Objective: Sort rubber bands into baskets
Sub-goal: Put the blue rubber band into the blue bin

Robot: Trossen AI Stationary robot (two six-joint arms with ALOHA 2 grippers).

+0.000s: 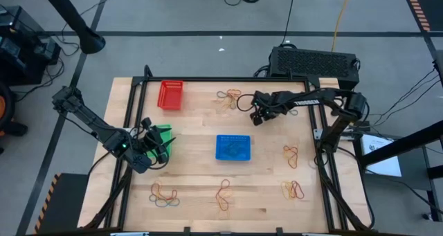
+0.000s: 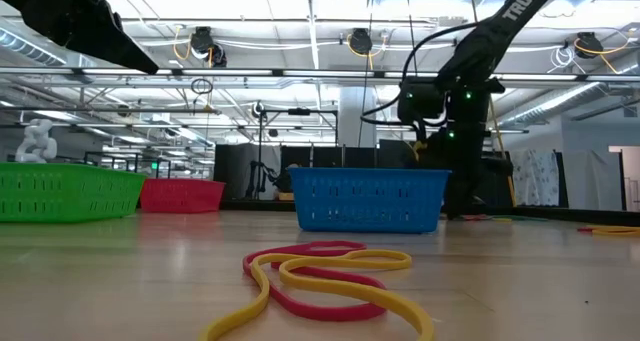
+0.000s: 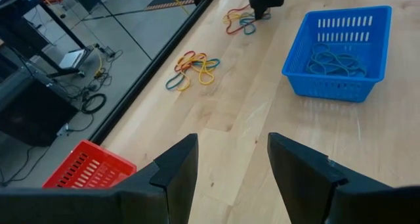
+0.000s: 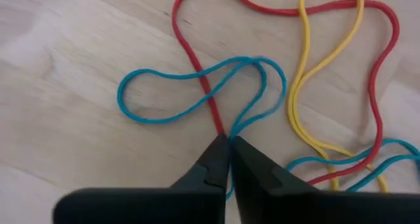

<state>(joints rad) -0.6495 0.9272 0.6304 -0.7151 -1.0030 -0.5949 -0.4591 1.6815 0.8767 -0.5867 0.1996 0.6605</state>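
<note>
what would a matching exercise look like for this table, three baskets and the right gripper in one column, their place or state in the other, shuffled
Things:
1. red basket
2. green basket
3. blue basket
4. right gripper

Place or state:
A. middle of the table, blue rubber bands inside
B. shut on a blue rubber band in a far pile
C. left edge, by the left gripper
D. far left corner

Pairs: 1-D, 2-C, 3-A, 4-B
</note>
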